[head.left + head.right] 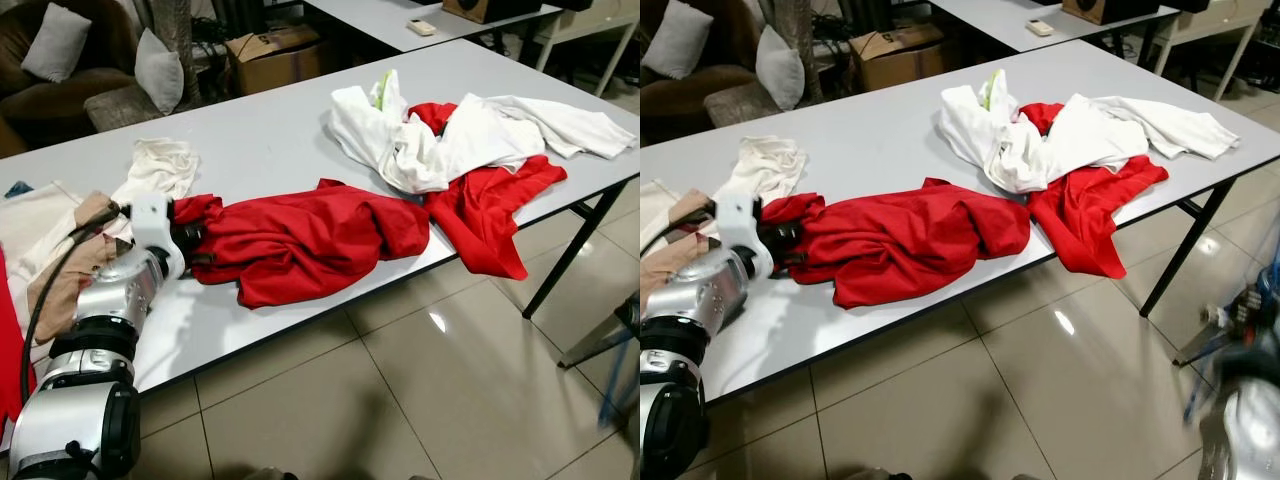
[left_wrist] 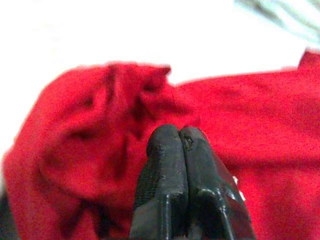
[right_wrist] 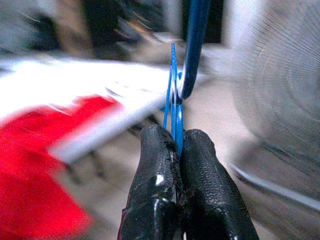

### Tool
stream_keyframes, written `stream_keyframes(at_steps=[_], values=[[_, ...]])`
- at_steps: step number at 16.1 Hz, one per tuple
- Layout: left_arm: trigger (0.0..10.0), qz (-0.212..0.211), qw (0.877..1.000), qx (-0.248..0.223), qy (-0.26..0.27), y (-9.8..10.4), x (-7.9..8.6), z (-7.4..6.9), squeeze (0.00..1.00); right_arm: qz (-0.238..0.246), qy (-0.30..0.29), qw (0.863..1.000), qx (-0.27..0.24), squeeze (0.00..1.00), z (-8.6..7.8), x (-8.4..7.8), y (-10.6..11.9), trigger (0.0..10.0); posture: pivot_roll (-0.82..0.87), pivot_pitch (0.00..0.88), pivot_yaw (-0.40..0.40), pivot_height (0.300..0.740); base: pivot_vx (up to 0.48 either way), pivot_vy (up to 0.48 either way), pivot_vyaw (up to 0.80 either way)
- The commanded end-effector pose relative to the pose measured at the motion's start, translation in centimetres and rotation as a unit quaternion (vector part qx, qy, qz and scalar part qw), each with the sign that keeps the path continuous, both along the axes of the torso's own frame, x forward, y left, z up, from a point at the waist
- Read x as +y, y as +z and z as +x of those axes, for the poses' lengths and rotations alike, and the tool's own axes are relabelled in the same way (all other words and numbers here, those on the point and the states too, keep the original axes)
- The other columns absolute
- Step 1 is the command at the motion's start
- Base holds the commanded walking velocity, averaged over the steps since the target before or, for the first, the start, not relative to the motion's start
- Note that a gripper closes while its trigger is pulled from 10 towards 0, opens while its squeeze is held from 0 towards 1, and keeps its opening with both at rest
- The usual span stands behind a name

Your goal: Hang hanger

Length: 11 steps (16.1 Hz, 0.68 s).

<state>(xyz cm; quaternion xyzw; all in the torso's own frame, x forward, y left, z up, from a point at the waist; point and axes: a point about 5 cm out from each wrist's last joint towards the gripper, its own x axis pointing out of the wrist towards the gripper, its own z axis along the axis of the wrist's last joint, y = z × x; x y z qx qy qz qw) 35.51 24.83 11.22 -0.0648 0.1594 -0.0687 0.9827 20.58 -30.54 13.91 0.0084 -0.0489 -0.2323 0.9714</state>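
Nearest the camera, the silver left arm reaches from the lower left up onto the grey-white table (image 1: 290, 140), and the left gripper (image 2: 179, 137) sits at the near end of the crumpled red garment (image 1: 310, 240). In the left wrist view its two black fingers (image 2: 162, 165) are pressed together tip to tip with nothing visible between them, the red cloth lying just beyond and around the tips; whether they touch it cannot be told.

At the lower right, over the beige tiled floor (image 1: 400, 390) and off the table's near edge, the right gripper (image 3: 178, 140) is clamped on the thin blue plastic hanger (image 3: 175, 100). The hanger rises straight out from between the fingertips, and a thicker blue bar of it runs on beyond them. In the right eye view this arm is a blur beside the table's dark leg (image 1: 1175, 255).

Left of the left arm lie beige and cream cloths (image 1: 160, 165). Farther along the table, a second red garment (image 1: 495, 215) hangs over the near edge, with a heap of white garments (image 1: 450, 135) partly on top of it. Beyond the table stand a cardboard box (image 1: 275, 55) and a brown sofa with grey cushions (image 1: 155, 65).
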Motion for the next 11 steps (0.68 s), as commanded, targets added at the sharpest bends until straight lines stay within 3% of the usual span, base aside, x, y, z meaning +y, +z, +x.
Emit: stream_keyframes(at_steps=[1, 2, 5, 6, 7, 9, 10, 11], values=[[0.0, 0.002, 0.999, -0.019, 0.028, 0.6, 0.9, 0.1, 0.0, 0.006, 0.105, 0.994, -0.026, 0.0, 1.4, 2.6, 1.5, 10.0, -0.13, 0.0, 0.094, 0.74, 0.0, 0.0, 0.0], [0.0, 0.005, 0.999, -0.021, 0.049, 0.8, 1.3, 0.2, 0.0, -0.005, 0.18, 0.983, -0.024, 0.0, 2.2, 4.6, 2.2, 10.0, -0.13, 0.0, 0.088, 0.74, 0.0, 0.0, 0.0], [0.0, -0.006, 0.996, -0.04, 0.076, 2.0, 1.7, 0.8, 0.0, -0.014, 0.29, 0.957, -0.006, 0.0, 2.8, 7.7, 2.4, 10.0, -0.13, 0.0, 0.084, 0.74, 0.0, 0.0, 0.0], [0.0, -0.025, 0.995, -0.058, 0.083, 3.3, 1.5, 1.5, 0.0, -0.027, 0.343, 0.938, 0.03, 0.0, 3.0, 9.4, 1.7, 10.0, -0.12, 0.0, 0.083, 0.74, 0.0, 0.0, 0.0], [0.0, -0.028, 0.994, -0.06, 0.084, 3.5, 1.5, 1.6, 0.0, -0.03, 0.349, 0.936, 0.035, 0.0, 3.1, 9.6, 1.5, 10.0, -0.12, 0.0, 0.083, 0.74, 0.0, 0.0, 0.0], [0.0, 0.052, 0.998, -0.038, 0.027, 3.1, 1.0, 1.6, 0.0, -0.029, 0.353, 0.934, 0.048, 0.0, 3.3, 9.9, 1.2, 10.0, -0.13, 0.0, 0.098, 0.74, 0.0, 0.0, 0.0], [10.0, 0.109, 0.993, -0.02, 0.039, 2.3, 1.9, 0.9, 0.0, -0.044, 0.38, 0.922, 0.063, 0.0, 3.1, 10.7, 1.0, 10.0, -0.13, 0.0, 0.098, 0.74, 0.0, 0.0, 0.0], [10.0, 0.122, 0.991, -0.019, 0.05, 2.2, 2.4, 0.6, 0.0, -0.05, 0.387, 0.918, 0.068, 0.0, 3.1, 11.0, 0.9, 10.0, -0.13, 0.0, 0.098, 0.74, 0.0, 0.0, 0.0]])
